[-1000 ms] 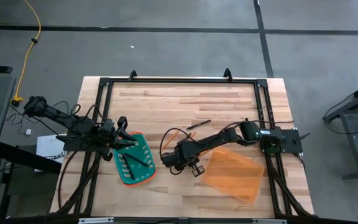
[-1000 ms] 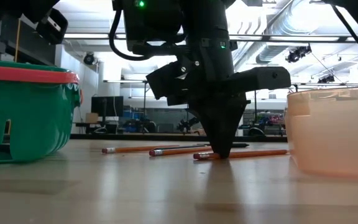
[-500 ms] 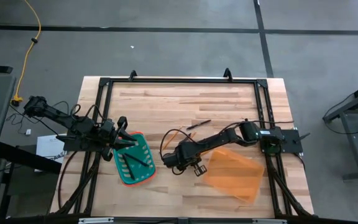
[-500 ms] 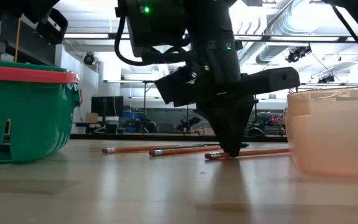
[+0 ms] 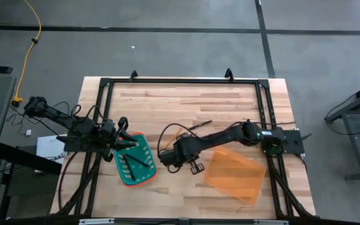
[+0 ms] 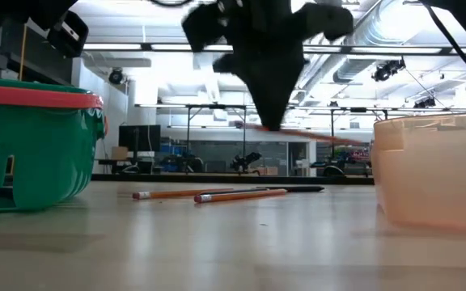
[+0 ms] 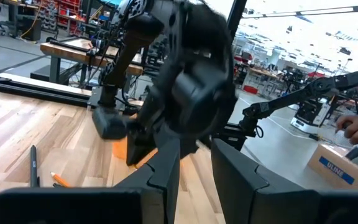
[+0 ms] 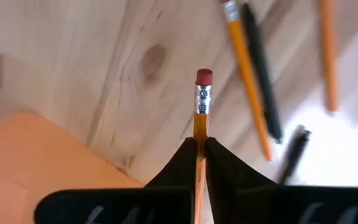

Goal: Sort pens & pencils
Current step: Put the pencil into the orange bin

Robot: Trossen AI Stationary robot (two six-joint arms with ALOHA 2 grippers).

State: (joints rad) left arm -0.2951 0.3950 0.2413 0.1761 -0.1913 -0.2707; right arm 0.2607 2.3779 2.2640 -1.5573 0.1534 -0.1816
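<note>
My right gripper (image 6: 272,121) hangs over the middle of the table, shut on an orange pencil (image 8: 201,102). Two more pencils (image 6: 180,193) (image 6: 241,195) and two dark pens (image 6: 294,189) lie flat on the wood behind it. At the left stands the green basket (image 5: 134,160) with dark pens (image 5: 136,162) lying in it. My left gripper (image 7: 194,174) waits open and level at the basket's left rim (image 5: 122,142). At the right sits the orange tray (image 5: 233,175). My right gripper pinches the pencil's shaft (image 8: 199,140) between its two fingers, a short way back from the red eraser end (image 8: 203,78). The fingers come from above, pointing down, across the pencil. The pencil is lifted clear of the table and lies nearly level (image 6: 314,134).
Black frame rails (image 5: 180,81) run around the tabletop. In the low view the orange tray's wall (image 6: 435,170) stands close at the right, the basket's wall (image 6: 31,145) at the left. Bare wood (image 5: 186,103) lies toward the far edge.
My right gripper, shut on the pencil, first dragged it a little along the table, then went straight up. The pencil has come off the wood and hangs well above the other pencils.
</note>
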